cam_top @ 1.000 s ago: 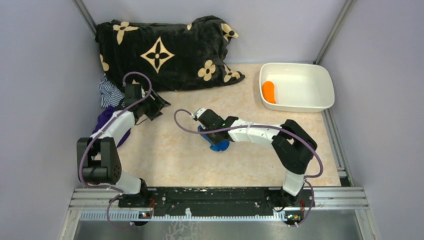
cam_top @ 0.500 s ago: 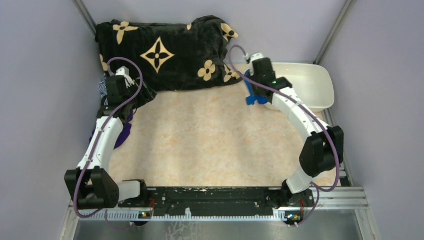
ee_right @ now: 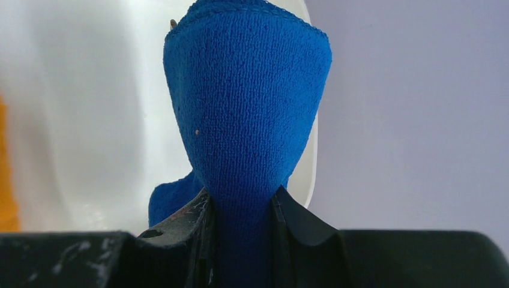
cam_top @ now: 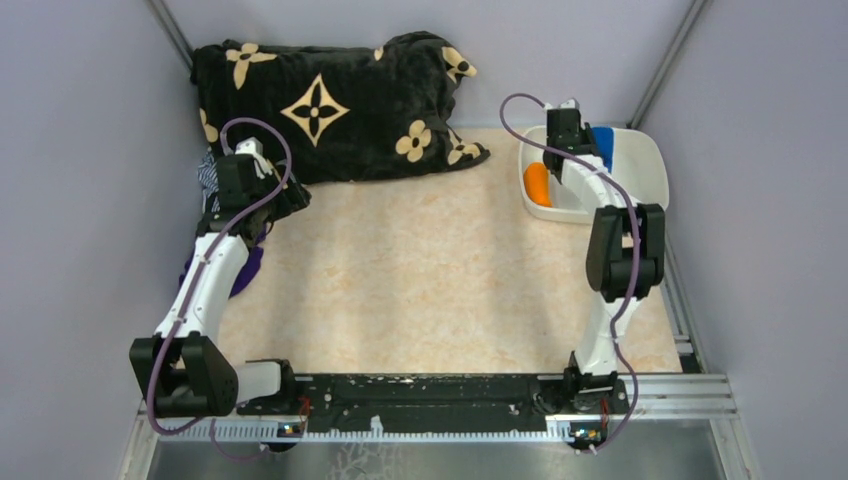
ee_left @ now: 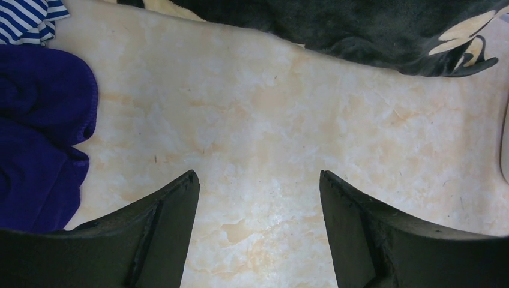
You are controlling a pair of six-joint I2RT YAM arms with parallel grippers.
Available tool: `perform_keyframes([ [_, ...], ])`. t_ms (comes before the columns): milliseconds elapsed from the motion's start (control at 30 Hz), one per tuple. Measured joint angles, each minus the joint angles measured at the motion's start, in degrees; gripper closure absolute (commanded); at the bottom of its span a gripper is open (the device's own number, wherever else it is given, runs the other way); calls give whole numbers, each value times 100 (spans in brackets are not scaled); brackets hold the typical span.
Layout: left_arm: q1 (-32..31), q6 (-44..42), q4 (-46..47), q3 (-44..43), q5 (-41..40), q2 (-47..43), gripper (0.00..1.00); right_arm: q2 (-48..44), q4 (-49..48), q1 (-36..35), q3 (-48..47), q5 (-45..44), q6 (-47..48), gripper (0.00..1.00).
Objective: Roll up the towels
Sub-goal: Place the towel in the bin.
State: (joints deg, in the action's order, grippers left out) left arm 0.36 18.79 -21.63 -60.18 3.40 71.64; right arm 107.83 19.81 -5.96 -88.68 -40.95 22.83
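Note:
My right gripper (cam_top: 588,150) is shut on a rolled blue towel (ee_right: 249,102) and holds it over the white tub (cam_top: 640,165) at the back right; the towel also shows in the top view (cam_top: 602,143). An orange rolled towel (cam_top: 538,183) lies in the tub's left end. My left gripper (ee_left: 258,198) is open and empty above the bare tabletop, near the table's left edge (cam_top: 262,195). A purple towel (ee_left: 36,138) lies crumpled to its left, with a blue-and-white striped towel (ee_left: 27,18) behind it.
A large black blanket with tan flower motifs (cam_top: 330,100) is heaped across the back of the table. Grey walls close in on both sides. The marbled tabletop (cam_top: 420,270) stretches between the arms.
My right arm carried the blue towel from the table's middle to the back right, now over the white tub. My left gripper moved back towards the left edge and now hovers there.

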Motion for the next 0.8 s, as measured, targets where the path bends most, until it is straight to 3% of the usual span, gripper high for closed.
perform_keyframes([
  [267, 0, -48, -33, 0, -70, 111, 21, 916, -564, 177, 208, -153, 562, 100],
  [800, 0, -52, -35, 2, -90, 133, 20, 1427, 278, 555, -223, 2216, -557, 97],
])
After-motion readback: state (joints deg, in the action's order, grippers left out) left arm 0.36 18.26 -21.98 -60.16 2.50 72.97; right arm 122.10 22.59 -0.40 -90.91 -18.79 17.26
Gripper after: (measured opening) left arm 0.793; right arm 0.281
